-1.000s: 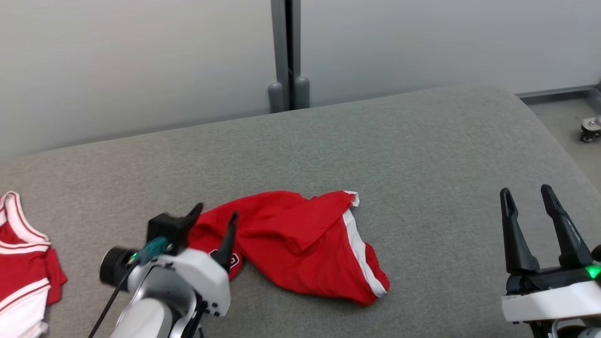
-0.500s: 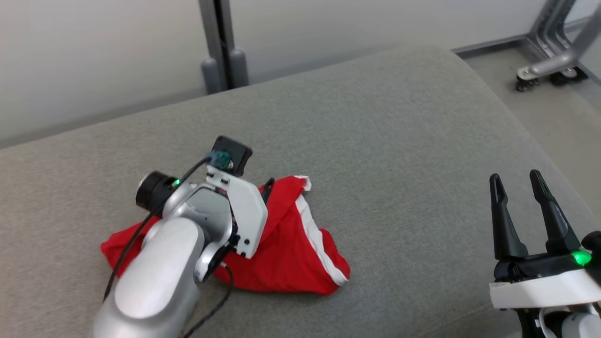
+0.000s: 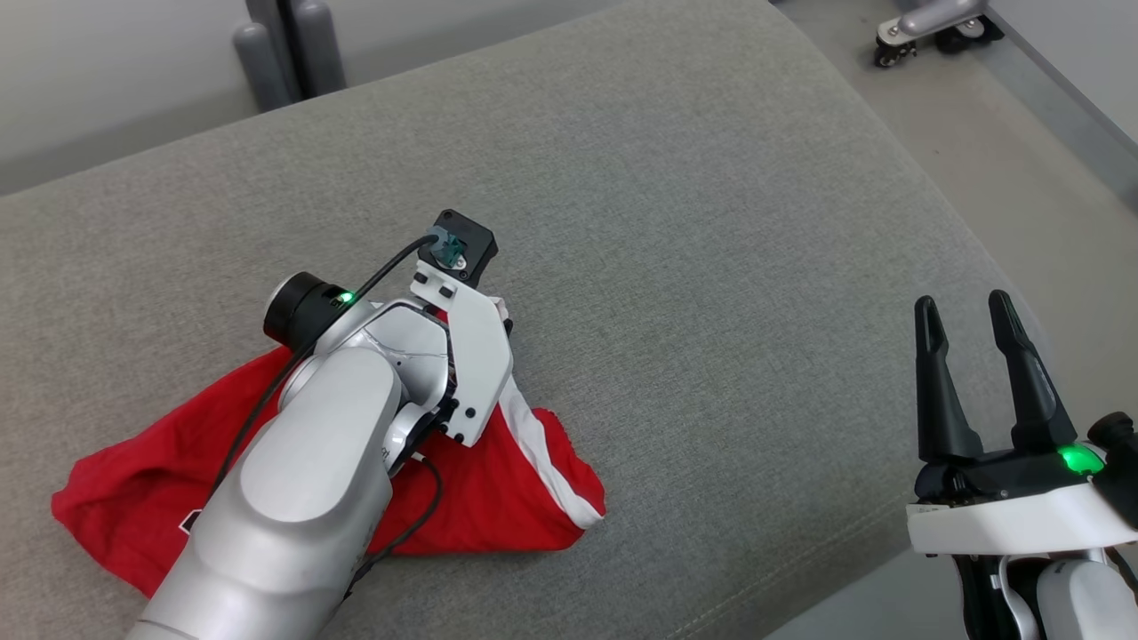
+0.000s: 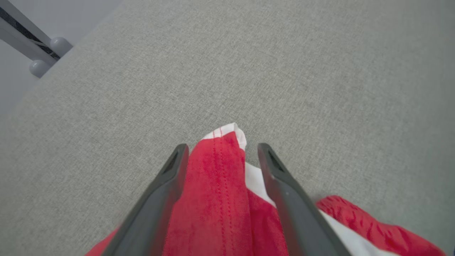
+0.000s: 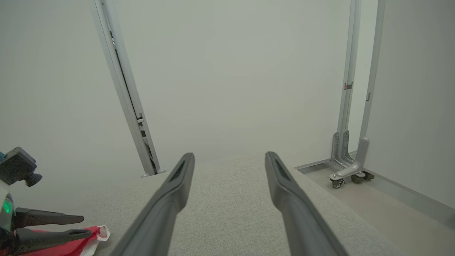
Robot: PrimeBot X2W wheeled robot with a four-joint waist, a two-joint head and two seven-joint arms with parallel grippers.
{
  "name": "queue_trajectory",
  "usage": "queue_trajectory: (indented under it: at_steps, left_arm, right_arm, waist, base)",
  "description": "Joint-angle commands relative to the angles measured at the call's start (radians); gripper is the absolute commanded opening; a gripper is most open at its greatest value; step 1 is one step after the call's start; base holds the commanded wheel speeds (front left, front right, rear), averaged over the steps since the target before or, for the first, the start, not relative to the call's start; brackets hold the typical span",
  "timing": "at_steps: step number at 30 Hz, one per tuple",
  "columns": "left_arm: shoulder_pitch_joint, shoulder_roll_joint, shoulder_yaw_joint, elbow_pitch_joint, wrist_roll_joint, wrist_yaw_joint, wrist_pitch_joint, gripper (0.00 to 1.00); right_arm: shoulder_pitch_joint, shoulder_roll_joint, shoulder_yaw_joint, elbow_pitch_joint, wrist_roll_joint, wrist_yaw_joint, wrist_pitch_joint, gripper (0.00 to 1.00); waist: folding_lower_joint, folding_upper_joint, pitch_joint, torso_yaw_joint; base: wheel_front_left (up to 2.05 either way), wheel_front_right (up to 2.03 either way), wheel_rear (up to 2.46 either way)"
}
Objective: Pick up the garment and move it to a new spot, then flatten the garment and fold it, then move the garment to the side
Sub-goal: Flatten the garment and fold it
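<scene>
Garment (image 3: 124, 498) first: it is a red piece with a white trim (image 3: 542, 453), and it lies crumpled on the grey cushioned surface (image 3: 729, 231), low on the left side of my head view. The pale forearm of the left arm (image 3: 302, 498) crosses above it and hides its middle from me. Through the left wrist camera I see the left gripper (image 4: 223, 147) with its two dark fingers spread apart, one on each side of a raised red fold of the garment (image 4: 213, 192). The fold's white-edged corner pokes out just past the fingertips. The fingers flank the cloth with gaps beside it, so I read this claw as spread and pinching nothing. From the right wrist camera the left gripper (image 5: 85, 225) shows at the lower left, its fingers parted and the garment's corner (image 5: 96, 234) against the lower one. The right gripper (image 3: 961, 304) hangs well apart from the cloth near the cushion's right edge, its fingers splayed wide around empty air (image 5: 229, 156). Beyond the cushion stand a pale wall, a grey upright post (image 5: 124, 99) and a wheeled metal foot (image 3: 925, 22) on the floor.
</scene>
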Motion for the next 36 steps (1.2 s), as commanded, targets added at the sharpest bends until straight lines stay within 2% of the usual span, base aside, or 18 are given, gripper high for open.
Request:
queue_trajectory:
  at_steps: [1, 14, 15, 16, 17, 18, 19, 23, 27, 31, 36]
  left_arm:
    - [-0.021, 0.003, -0.005, 0.015, -0.002, -0.006, -0.001, 1.0]
    - [-0.069, 0.004, -0.046, 0.124, 0.032, 0.005, -0.019, 1.0]
    - [-0.074, 0.005, -0.05, 0.13, 0.033, 0.001, -0.022, 0.92]
    - [-0.078, 0.004, -0.054, 0.136, 0.035, -0.002, -0.026, 0.76]
    - [-0.079, 0.003, -0.056, 0.142, 0.033, -0.006, -0.027, 0.48]
    - [-0.081, 0.001, -0.06, 0.147, 0.03, -0.008, -0.034, 0.28]
    - [-0.087, -0.001, -0.063, 0.149, 0.031, -0.013, -0.038, 0.0]
    - [-0.096, -0.012, -0.073, 0.157, 0.019, -0.023, -0.067, 0.0]
    - [-0.08, -0.035, -0.076, 0.12, -0.019, -0.031, -0.127, 0.0]
    - [-0.041, -0.045, -0.08, 0.072, -0.061, -0.04, -0.145, 0.0]
    - [0.038, -0.019, -0.072, -0.038, -0.117, -0.05, -0.129, 0.0]
  right_arm:
    - [-0.015, 0.0, 0.0, 0.007, 0.006, 0.002, -0.011, 1.0]
    - [-0.03, 0.005, 0.015, 0.035, 0.014, 0.002, -0.028, 1.0]
    - [-0.033, 0.005, 0.016, 0.037, 0.016, 0.002, -0.03, 1.0]
    - [-0.036, 0.005, 0.016, 0.038, 0.018, 0.002, -0.031, 1.0]
    - [-0.038, 0.005, 0.017, 0.039, 0.018, 0.002, -0.032, 1.0]
    - [-0.037, 0.005, 0.015, 0.04, 0.017, 0.002, -0.033, 1.0]
    - [-0.036, 0.005, 0.014, 0.041, 0.017, 0.002, -0.033, 1.0]
    - [-0.037, 0.005, 0.007, 0.042, 0.024, 0.002, -0.035, 1.0]
    - [-0.01, 0.004, -0.02, 0.038, 0.0, 0.002, -0.035, 1.0]
    - [0.008, -0.009, -0.039, 0.025, -0.013, 0.002, -0.019, 1.0]
    - [0.034, -0.015, -0.048, 0.001, -0.019, 0.002, 0.004, 1.0]
  waist:
    - [0.0, 0.0, 0.01, -0.012]
    - [0.0, 0.0, 0.028, -0.025]
    - [0.0, 0.0, 0.03, -0.025]
    - [0.0, 0.0, 0.032, -0.023]
    - [0.0, 0.0, 0.032, -0.021]
    - [0.0, 0.0, 0.031, -0.018]
    - [0.0, 0.0, 0.03, -0.014]
    - [0.0, 0.0, 0.013, 0.008]
    - [0.0, 0.0, -0.056, 0.084]
    - [0.0, 0.0, -0.114, 0.164]
    - [0.0, 0.0, -0.156, 0.252]
  base:
    - [0.0, 0.0, 0.0]
    - [0.0, 0.0, 0.0]
    - [0.0, 0.0, 0.0]
    - [0.0, 0.0, 0.0]
    - [0.0, 0.0, 0.0]
    - [0.0, 0.0, 0.0]
    - [0.0, 0.0, 0.0]
    - [0.0, 0.0, 0.0]
    - [0.0, 0.0, 0.0]
    - [0.0, 0.0, 0.0]
    - [0.0, 0.0, 0.0]
